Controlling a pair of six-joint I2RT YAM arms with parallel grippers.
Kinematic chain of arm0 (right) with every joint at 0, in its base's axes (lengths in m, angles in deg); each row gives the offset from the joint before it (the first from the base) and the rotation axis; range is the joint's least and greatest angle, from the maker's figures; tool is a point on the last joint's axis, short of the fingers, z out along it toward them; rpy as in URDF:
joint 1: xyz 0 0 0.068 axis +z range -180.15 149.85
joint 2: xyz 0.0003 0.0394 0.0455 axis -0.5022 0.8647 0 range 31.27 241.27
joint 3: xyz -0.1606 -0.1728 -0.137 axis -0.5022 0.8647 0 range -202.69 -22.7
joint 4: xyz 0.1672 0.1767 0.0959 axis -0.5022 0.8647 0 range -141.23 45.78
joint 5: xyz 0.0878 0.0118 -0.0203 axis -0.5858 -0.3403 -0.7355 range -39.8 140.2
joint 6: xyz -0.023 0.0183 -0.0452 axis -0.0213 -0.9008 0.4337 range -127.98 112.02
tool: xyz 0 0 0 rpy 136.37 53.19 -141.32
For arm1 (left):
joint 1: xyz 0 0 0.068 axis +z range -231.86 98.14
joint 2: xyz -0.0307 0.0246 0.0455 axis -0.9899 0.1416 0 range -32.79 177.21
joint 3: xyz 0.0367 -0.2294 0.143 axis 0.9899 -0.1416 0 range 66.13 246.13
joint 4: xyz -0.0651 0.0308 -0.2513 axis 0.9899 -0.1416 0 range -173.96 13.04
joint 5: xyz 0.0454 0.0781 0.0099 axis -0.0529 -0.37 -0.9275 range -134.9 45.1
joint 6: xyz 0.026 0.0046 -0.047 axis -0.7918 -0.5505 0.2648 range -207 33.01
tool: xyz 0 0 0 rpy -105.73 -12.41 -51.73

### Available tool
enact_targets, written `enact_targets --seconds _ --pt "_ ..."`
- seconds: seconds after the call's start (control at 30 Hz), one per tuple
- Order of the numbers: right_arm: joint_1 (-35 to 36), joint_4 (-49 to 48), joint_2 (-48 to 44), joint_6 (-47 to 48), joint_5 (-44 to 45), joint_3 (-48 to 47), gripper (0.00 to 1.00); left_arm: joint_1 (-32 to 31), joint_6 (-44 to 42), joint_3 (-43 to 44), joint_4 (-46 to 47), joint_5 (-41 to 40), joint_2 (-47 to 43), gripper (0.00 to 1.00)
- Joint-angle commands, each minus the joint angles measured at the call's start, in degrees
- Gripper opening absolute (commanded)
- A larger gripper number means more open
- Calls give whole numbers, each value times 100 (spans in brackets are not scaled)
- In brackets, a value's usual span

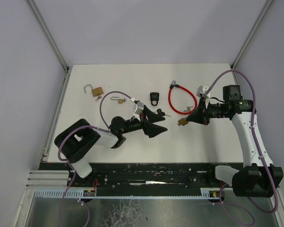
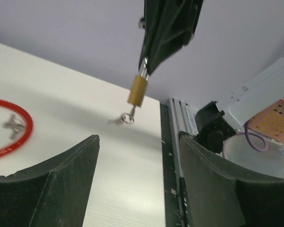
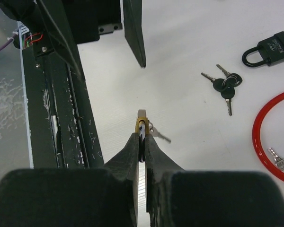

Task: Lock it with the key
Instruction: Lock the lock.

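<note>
My right gripper (image 1: 189, 118) is shut on the shackle end of a small brass padlock (image 1: 182, 122), holding it well above the table. In the right wrist view the padlock (image 3: 141, 124) sticks out past the closed fingertips of the right gripper (image 3: 141, 142), with a silver key (image 3: 157, 134) beside it. The left wrist view shows the padlock (image 2: 138, 90) hanging body-down, a key and ring (image 2: 125, 118) dangling from its underside. My left gripper (image 1: 162, 124) stands open and empty, a little left of the padlock. Its fingers (image 2: 61, 175) point toward the padlock.
At the back lie a red cable lock (image 1: 182, 99), a black padlock (image 1: 154, 98), a bunch of black-headed keys (image 3: 226, 87), an open brass padlock (image 1: 95, 91) and a smaller padlock (image 1: 117, 100). The table's near edge rail (image 3: 57, 104) runs close by both grippers.
</note>
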Motion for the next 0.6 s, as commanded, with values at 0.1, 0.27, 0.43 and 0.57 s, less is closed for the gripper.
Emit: enact_targets --seconds 0.1,0.27,0.43,0.57 --pt "-138 -111 6 -53 -440 225 0 -458 23 -6 421 -424 426 66" --pt "-143 -50 118 47 -506 254 0 -506 97 99 307 -663 533 62" --pt "-136 -41 124 58 -578 296 0 -637 -28 391 -243 -799 715 56" --pt "-136 -38 147 64 -600 313 0 -795 -100 685 -423 -655 944 55"
